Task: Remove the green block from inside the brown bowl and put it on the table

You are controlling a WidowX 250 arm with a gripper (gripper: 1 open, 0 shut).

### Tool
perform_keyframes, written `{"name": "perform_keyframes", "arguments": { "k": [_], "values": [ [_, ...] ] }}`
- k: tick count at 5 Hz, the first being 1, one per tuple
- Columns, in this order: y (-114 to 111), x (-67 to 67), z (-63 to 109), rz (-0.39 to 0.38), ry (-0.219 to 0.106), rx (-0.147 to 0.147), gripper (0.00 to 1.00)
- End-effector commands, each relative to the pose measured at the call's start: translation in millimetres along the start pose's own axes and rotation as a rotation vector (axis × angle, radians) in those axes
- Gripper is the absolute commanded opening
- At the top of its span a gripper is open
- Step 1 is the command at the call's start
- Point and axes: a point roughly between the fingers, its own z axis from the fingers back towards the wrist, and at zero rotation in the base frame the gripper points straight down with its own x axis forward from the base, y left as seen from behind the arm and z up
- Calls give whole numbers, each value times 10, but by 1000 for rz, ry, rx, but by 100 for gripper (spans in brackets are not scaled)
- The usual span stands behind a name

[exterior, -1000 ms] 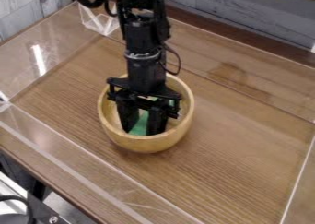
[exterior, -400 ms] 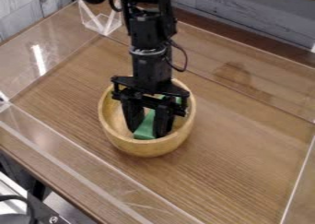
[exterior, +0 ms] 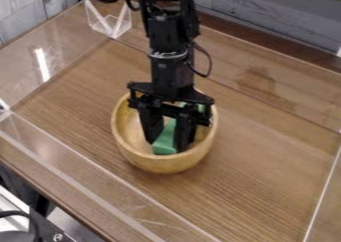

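Note:
The brown bowl (exterior: 131,154) sits on the table (exterior: 273,161), a little left of the middle. My gripper (exterior: 172,140) reaches straight down into it from above. Its black fingers (exterior: 148,124) stand on either side of the green block (exterior: 163,145) and close against it. The block stands tilted between them with its lower end near the bowl's floor. The fingers and the arm hide its upper part.
Clear acrylic walls (exterior: 54,156) edge the tabletop on the near and left sides. The black arm (exterior: 167,32) rises from the bowl toward the back. Bare wood lies to the right of the bowl and in front of it.
The arm has shifted slightly right and toward the front, with the green block between its fingers. The bowl has slid a little the same way.

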Motion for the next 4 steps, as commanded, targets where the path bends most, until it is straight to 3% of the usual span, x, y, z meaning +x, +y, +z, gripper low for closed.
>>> {"name": "perform_keyframes", "arguments": {
  "k": [1, 4],
  "values": [
    [-119, 63, 191, -25, -75, -7, 0],
    [-297, 50, 224, -63, -80, -19, 0]
  ]
}}
